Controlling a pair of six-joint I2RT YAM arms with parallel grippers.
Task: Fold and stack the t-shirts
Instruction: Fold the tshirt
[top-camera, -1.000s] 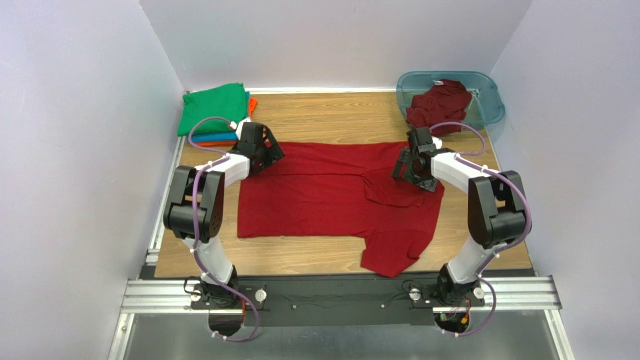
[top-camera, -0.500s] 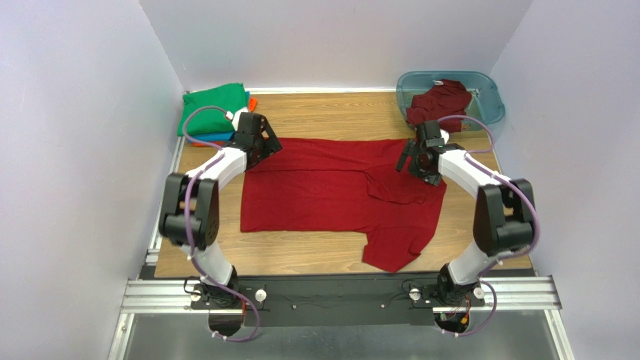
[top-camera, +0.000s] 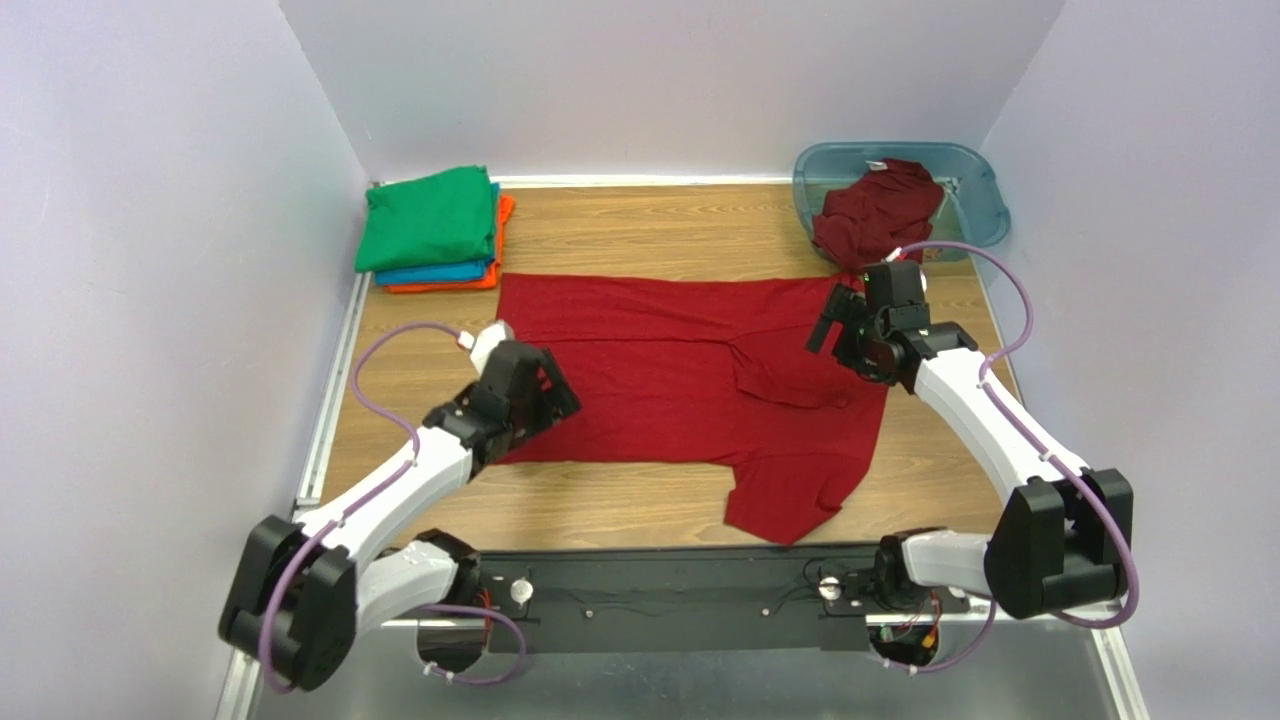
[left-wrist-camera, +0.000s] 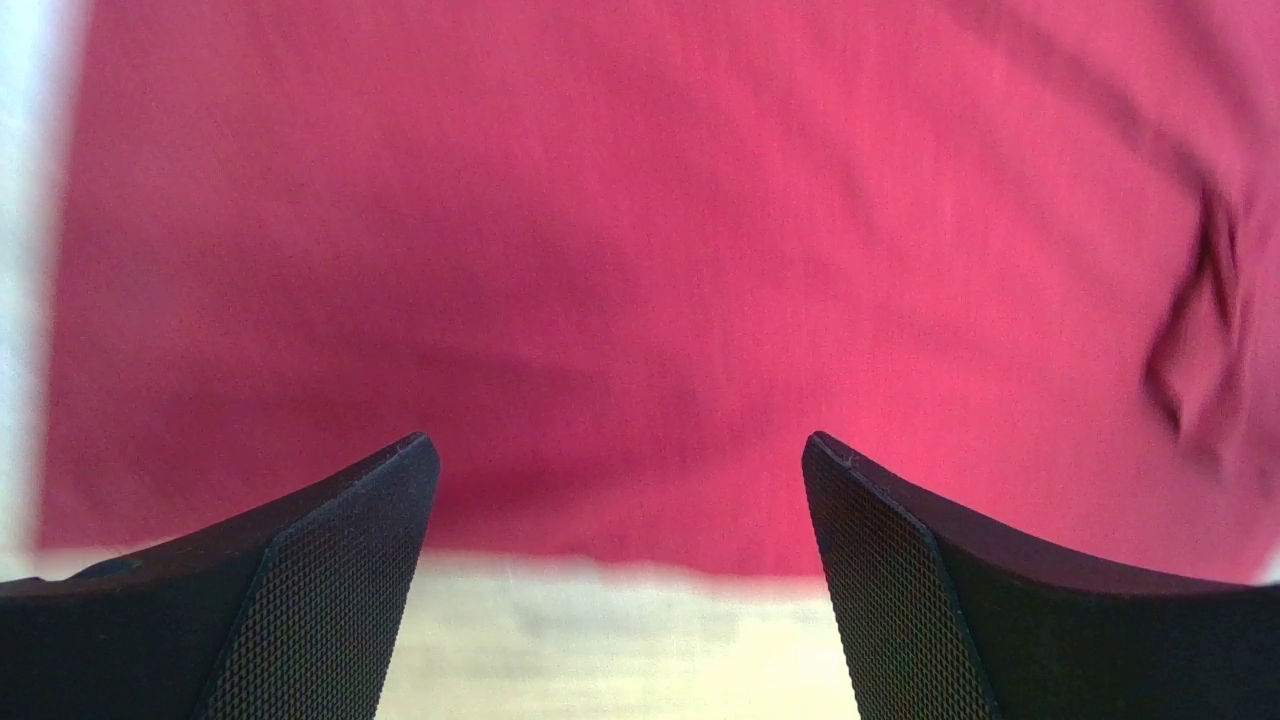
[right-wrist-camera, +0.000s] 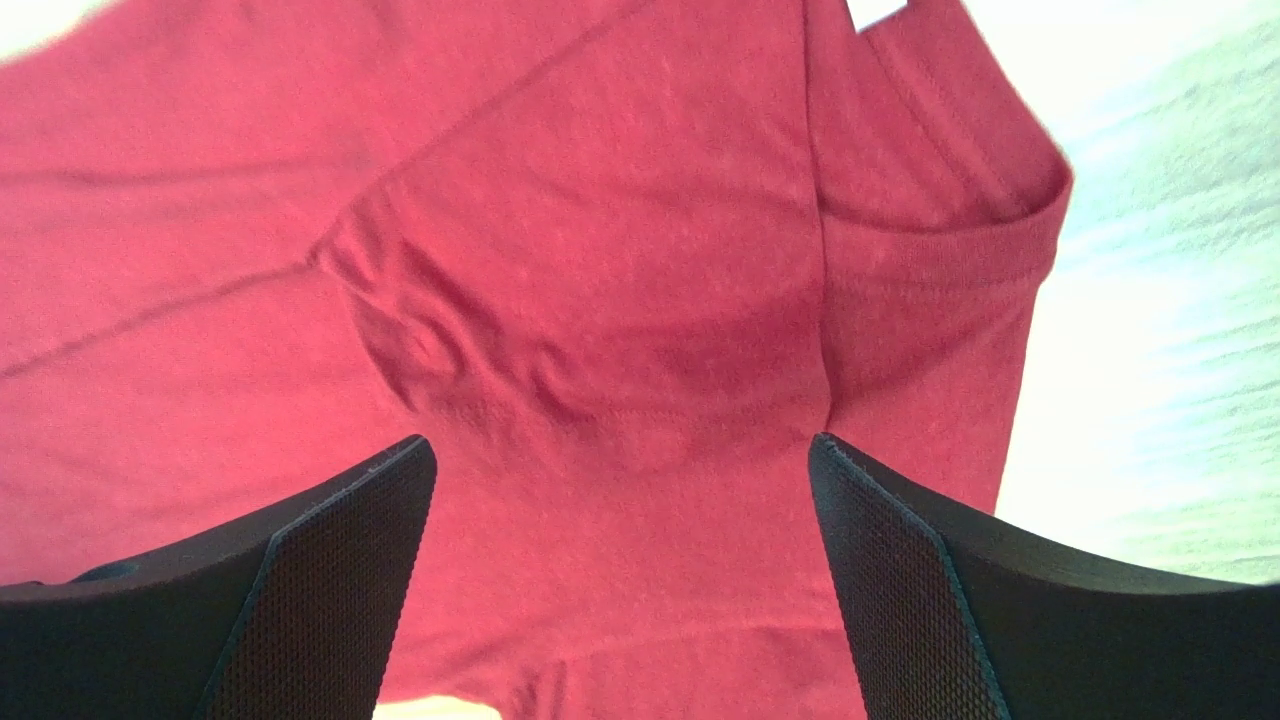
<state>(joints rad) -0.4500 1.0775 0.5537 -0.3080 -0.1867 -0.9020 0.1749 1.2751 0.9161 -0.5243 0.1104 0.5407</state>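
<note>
Dark red cotton t-shirt (top-camera: 661, 375) lies spread flat mid-way across the wooden table (top-camera: 646, 510), with both arms poised over it.

In the far right corner a translucent teal plastic tub (top-camera: 980, 180) holds a crumpled dark red shirt (top-camera: 879, 210). Far left sits a folded stack: green t-shirt (top-camera: 428, 218) over blue (top-camera: 436, 276) over orange (top-camera: 505, 210). The left gripper (left-wrist-camera: 618, 450) hangs over the spread shirt's near-left hem and the right gripper (right-wrist-camera: 619, 447) over its tucked-in sleeve. On both, the fingers are wide apart and hold nothing.
</note>
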